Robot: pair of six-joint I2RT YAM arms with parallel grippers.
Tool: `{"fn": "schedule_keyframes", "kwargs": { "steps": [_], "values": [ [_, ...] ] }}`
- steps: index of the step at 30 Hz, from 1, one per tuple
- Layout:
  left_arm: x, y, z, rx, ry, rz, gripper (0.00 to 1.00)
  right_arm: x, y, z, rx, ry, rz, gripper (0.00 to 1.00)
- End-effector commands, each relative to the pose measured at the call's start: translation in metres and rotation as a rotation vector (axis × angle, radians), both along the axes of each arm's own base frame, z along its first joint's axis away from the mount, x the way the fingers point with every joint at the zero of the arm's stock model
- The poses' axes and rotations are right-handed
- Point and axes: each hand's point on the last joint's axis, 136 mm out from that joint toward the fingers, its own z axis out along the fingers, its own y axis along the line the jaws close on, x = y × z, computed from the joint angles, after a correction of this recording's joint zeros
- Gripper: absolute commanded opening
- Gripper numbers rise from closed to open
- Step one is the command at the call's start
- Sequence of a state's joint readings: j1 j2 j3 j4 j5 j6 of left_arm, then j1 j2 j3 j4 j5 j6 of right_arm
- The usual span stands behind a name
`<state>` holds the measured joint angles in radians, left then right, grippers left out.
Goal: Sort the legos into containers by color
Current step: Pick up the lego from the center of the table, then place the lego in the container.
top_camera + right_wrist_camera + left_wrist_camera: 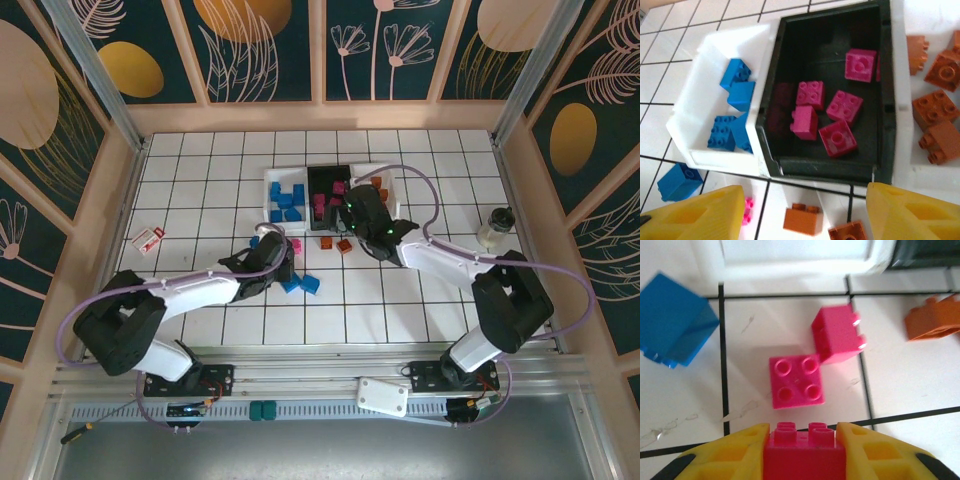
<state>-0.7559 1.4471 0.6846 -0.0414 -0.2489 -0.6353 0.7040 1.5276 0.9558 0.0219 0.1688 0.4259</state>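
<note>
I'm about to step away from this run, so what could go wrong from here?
1. The left gripper grips a pink brick. Its target, the black tray, lies just ahead of the open right gripper, so the arms might collide.
2. Two loose pink bricks lie just ahead; a low move could scatter them.

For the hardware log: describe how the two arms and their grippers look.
The left arm and right arm each have white links, bulky black joints and a looping lilac cable. The left gripper and right gripper carry yellow wedge-shaped fingers with recessed pockets.
</note>
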Motion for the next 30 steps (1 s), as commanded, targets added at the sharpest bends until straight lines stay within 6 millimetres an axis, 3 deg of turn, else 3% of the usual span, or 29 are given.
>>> {"fn": "schedule_keyframes", "kwargs": {
  "steps": [1, 5, 8, 13, 17, 21, 24, 30],
  "values": [
    [0.019, -0.028, 0.058, -0.108, -0.101, -0.048, 0.34, -0.006, -0.020, 0.008, 0.025, -0.029, -0.067, 0.65],
    [0.055, -0.058, 0.091, -0.108, -0.167, -0.077, 0.34, -0.019, -0.037, -0.004, 0.028, -0.011, -0.099, 0.65],
    [0.091, -0.079, 0.102, -0.109, -0.192, -0.086, 0.34, -0.029, -0.045, -0.012, 0.028, 0.005, -0.111, 0.66],
    [0.151, -0.090, 0.079, -0.045, -0.174, -0.043, 0.31, -0.042, -0.054, -0.025, 0.015, 0.039, -0.119, 0.65],
    [0.179, -0.103, 0.067, -0.040, -0.160, -0.043, 0.33, -0.055, -0.051, -0.035, 0.012, 0.062, -0.092, 0.65],
    [0.196, -0.106, 0.058, -0.051, -0.136, -0.032, 0.46, -0.067, -0.039, -0.042, 0.015, 0.066, -0.033, 0.66],
    [0.198, -0.112, 0.070, -0.090, -0.141, -0.043, 0.57, -0.075, -0.023, -0.040, 0.035, 0.053, 0.020, 0.66],
    [0.174, -0.112, 0.150, -0.253, -0.245, -0.083, 0.78, -0.078, 0.010, -0.032, 0.094, 0.053, 0.100, 0.67]
  ]
}}
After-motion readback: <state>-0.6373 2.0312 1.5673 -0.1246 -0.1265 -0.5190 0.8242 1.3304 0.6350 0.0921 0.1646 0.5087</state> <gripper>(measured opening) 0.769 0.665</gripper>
